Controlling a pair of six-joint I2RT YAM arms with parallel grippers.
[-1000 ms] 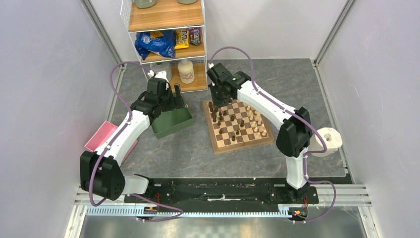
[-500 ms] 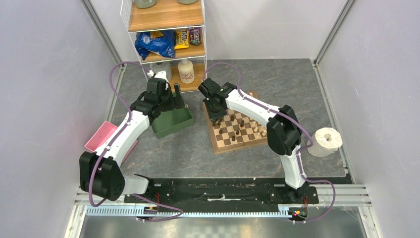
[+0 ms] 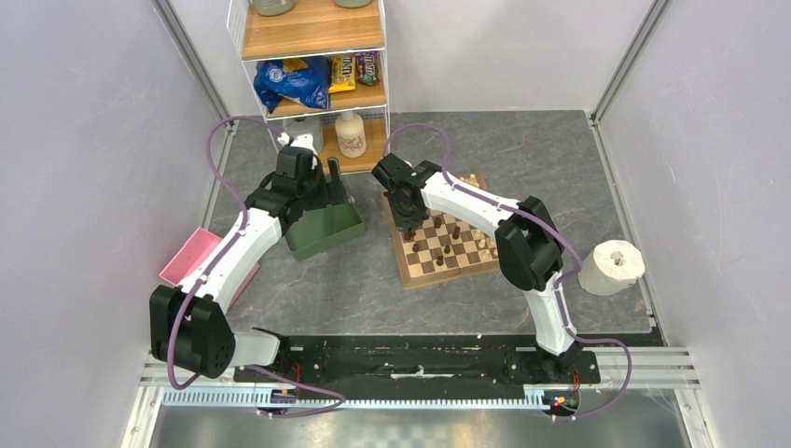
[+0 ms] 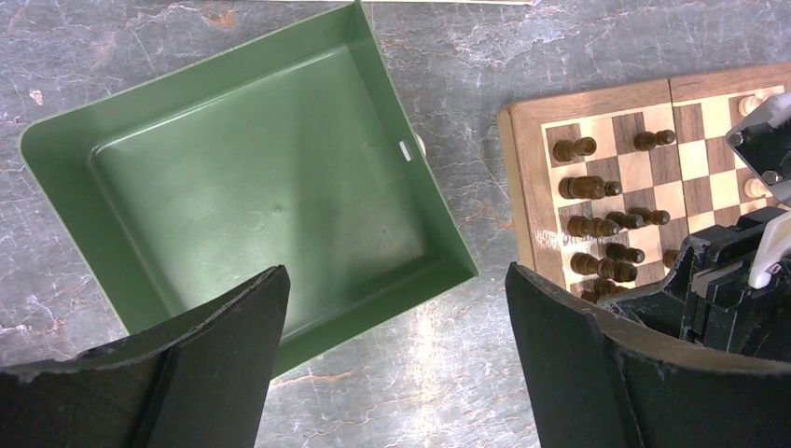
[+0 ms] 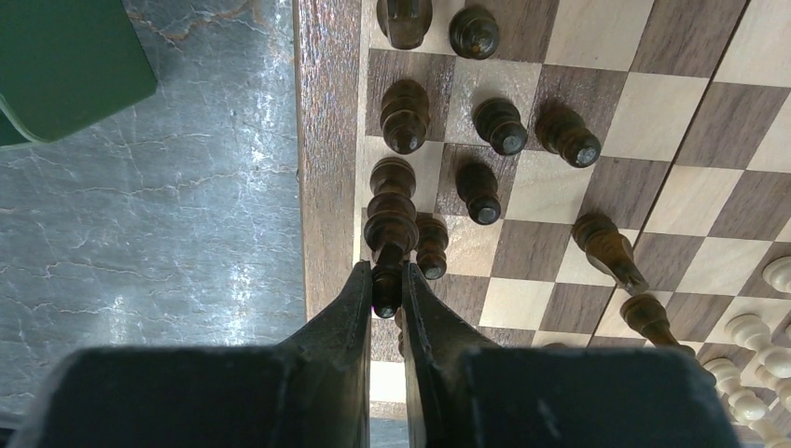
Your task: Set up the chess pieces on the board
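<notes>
Right gripper (image 5: 385, 291) pinched narrow on dark piece (image 5: 391, 217), its long axis straight ahead of the fingertips, over the board (image 5: 326, 140) edge squares.

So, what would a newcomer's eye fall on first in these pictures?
First, the right gripper: it is shut on the top of a dark piece standing at the edge of the board nearest the tray. Next, the left gripper hangs wide open over the green tray, left of the board.

One board (image 4: 524, 187), one tray (image 4: 252, 187), one roll (image 3: 611, 266)
</notes>
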